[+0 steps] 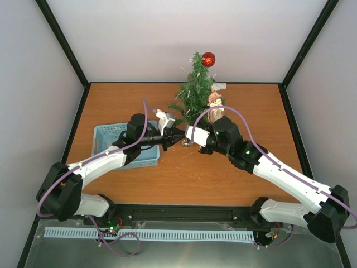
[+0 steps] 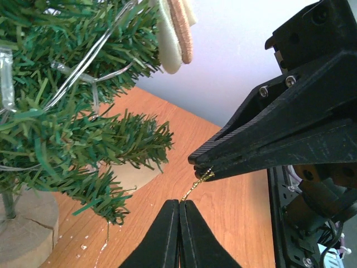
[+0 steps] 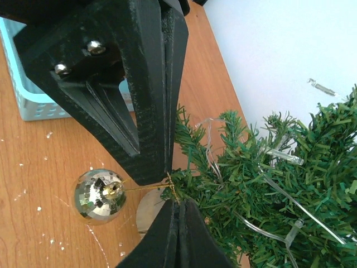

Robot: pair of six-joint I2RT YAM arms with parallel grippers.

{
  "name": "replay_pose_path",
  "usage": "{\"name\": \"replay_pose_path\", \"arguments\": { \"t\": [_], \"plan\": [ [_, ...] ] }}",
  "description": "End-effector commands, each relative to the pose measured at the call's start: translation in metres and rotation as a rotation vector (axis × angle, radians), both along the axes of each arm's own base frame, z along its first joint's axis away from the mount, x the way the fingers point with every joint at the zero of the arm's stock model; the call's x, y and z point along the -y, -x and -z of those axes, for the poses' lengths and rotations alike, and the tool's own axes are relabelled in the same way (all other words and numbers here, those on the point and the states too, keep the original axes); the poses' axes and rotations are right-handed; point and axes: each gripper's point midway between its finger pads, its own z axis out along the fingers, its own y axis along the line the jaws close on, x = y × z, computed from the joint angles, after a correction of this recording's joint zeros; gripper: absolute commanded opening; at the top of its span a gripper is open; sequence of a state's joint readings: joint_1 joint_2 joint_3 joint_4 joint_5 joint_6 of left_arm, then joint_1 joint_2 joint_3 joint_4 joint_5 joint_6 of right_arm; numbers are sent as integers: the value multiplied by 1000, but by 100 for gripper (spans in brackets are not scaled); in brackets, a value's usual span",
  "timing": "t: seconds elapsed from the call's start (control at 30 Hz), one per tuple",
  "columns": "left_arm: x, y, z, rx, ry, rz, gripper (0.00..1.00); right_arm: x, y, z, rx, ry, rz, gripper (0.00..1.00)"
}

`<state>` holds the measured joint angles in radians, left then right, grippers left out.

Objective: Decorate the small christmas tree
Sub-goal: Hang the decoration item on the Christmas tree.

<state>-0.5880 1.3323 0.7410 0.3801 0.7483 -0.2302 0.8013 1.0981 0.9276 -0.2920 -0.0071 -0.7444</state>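
Both left claw [image 2: 179, 204] and right claw [image 3: 177, 205] pinch thread [image 3: 142, 188].

Free passage over the bare near half of the table [image 1: 184, 178], between the two arms, and over its far right corner. Centre barred by the small christmas tree [image 1: 194, 92], low branches strung with a light wire [image 2: 83, 60] and spreading toward the near side, a figure ornament [image 1: 215, 103] jutting from the right flank. Left gripper [image 2: 179, 209] and right gripper [image 3: 177, 209] tip to tip just before those branches, both pinched closed on the gold thread [image 3: 146, 187] of a silver ball [image 3: 99, 196] dangling beside them, closing the way between. Blue basket [image 1: 106, 139] filling the left side beneath the left arm. Walls close on three sides.
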Motion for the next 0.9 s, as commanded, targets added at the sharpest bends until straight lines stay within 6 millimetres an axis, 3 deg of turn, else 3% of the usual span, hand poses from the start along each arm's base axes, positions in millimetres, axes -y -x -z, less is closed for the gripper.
{"name": "replay_pose_path", "arguments": {
  "t": [0.0, 0.87],
  "plan": [
    [-3, -19, -7, 34, -14, -68, 1, 4, -14, -2, 32, 1, 39, 3],
    [-20, -51, 0, -59, -24, -205, 1, 1, -40, 10, 64, 79, 75, 3]
  ]
}}
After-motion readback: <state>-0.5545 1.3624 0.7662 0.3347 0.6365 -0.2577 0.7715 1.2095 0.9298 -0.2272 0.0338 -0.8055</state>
